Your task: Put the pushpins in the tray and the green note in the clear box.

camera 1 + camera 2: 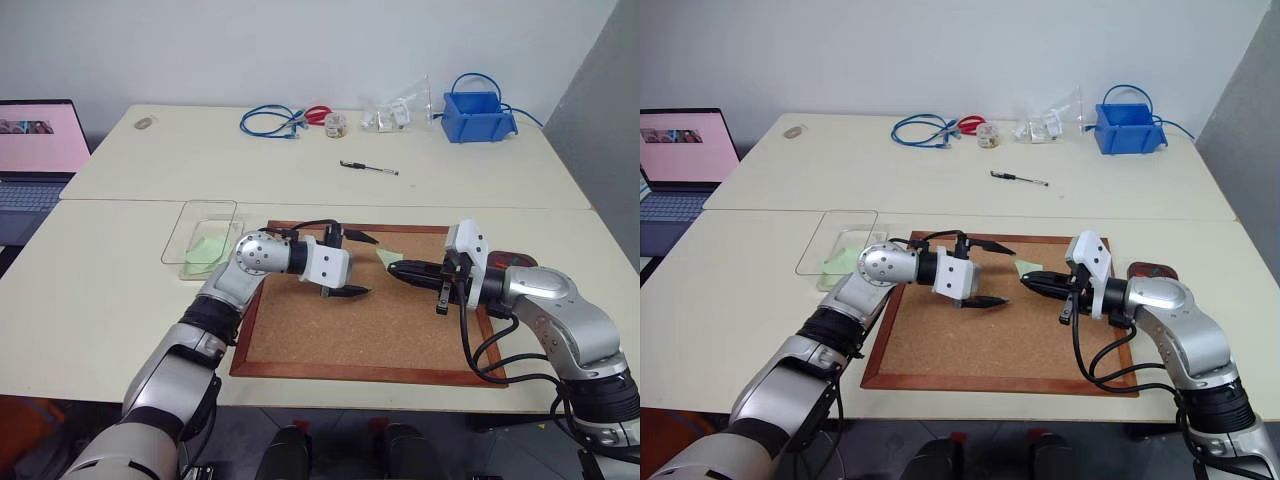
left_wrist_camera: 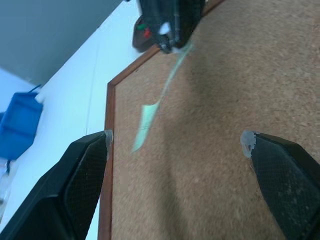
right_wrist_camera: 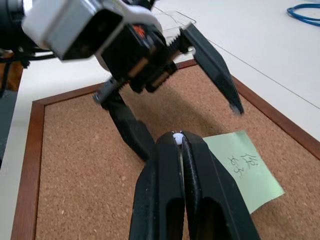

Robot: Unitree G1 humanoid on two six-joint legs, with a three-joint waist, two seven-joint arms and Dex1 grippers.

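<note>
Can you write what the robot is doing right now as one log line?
left tool: open, over cork board | right tool: shut on green note | clear box: another green slip inside

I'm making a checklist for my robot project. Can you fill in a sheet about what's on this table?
Surface: cream table with a cork board.
Job's things: green note held up; clear box holds another green slip; tray beside the board, pushpins seemingly in it.
Clutter: pen, blue bin, clear bag.
Grippers: left gripper fingers open over the board; right gripper fingers shut on the note.
Cables: blue cable.
Surroundings: laptop.
</note>
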